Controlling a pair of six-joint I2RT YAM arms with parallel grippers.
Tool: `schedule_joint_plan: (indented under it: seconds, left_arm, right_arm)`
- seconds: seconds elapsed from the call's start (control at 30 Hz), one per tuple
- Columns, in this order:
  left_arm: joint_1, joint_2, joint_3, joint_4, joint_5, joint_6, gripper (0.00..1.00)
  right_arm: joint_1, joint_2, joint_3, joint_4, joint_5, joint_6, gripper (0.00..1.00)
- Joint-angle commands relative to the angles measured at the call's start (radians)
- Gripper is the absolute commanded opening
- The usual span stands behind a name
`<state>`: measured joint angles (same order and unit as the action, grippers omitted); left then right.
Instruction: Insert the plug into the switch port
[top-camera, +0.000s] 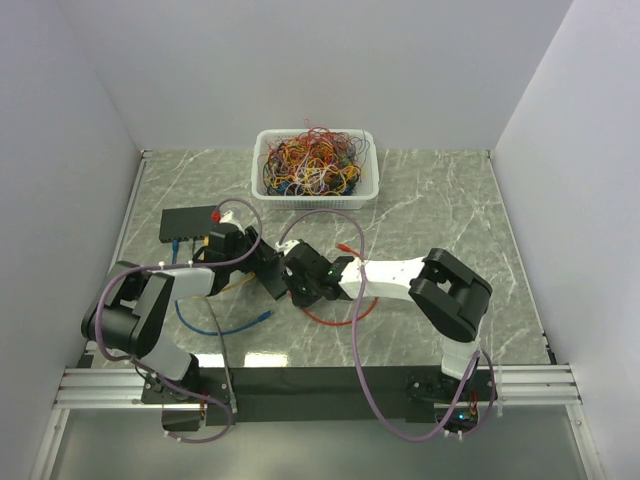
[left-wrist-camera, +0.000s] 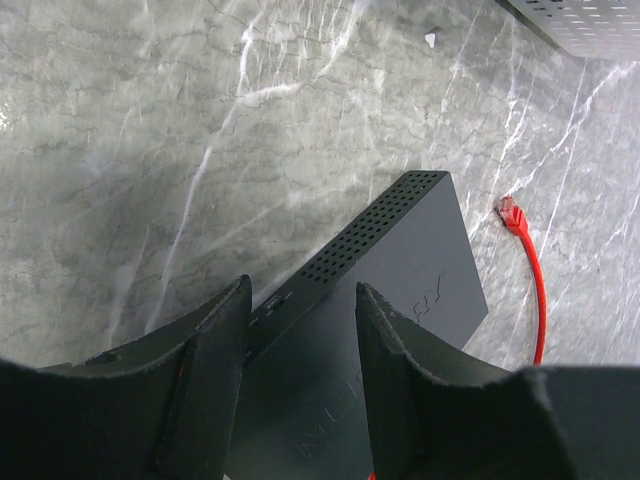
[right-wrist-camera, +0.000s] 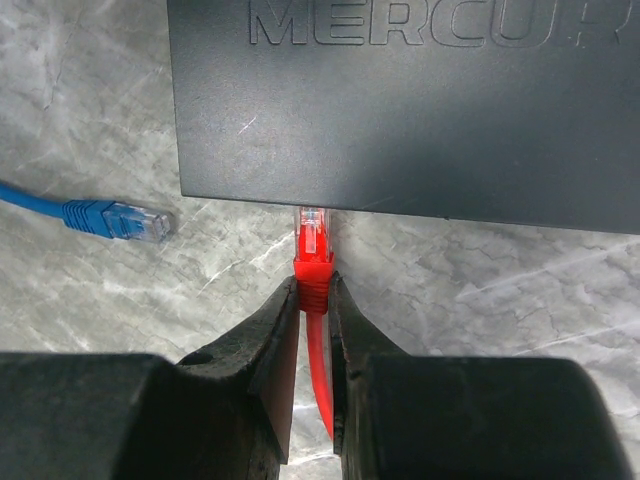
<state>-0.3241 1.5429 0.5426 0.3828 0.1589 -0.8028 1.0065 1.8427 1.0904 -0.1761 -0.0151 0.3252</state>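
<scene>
Right gripper pinching plug, at switch edge

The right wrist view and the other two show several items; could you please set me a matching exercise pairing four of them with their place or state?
Column one:
1. red plug
2. blue plug
3. white basket
4. switch

Column two:
A. full of tangled coloured cables
B. lying loose on the table, held by nothing
C. pinched by the right gripper, tip at the switch's edge
D. between the jaws of the left gripper, which look not closed on it

Pairs: 1-C, 2-B, 3-A, 4-D
</scene>
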Motion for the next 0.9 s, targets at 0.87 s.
schedule_joint_plan:
  seconds: [0.87]
  left_arm:
    - [-0.020,-0.036,-0.035,0.015,0.005,-0.027,0.49]
  right_arm:
    - [0.021,0.058,0.174,-0.071,0.067,0.011,0.00]
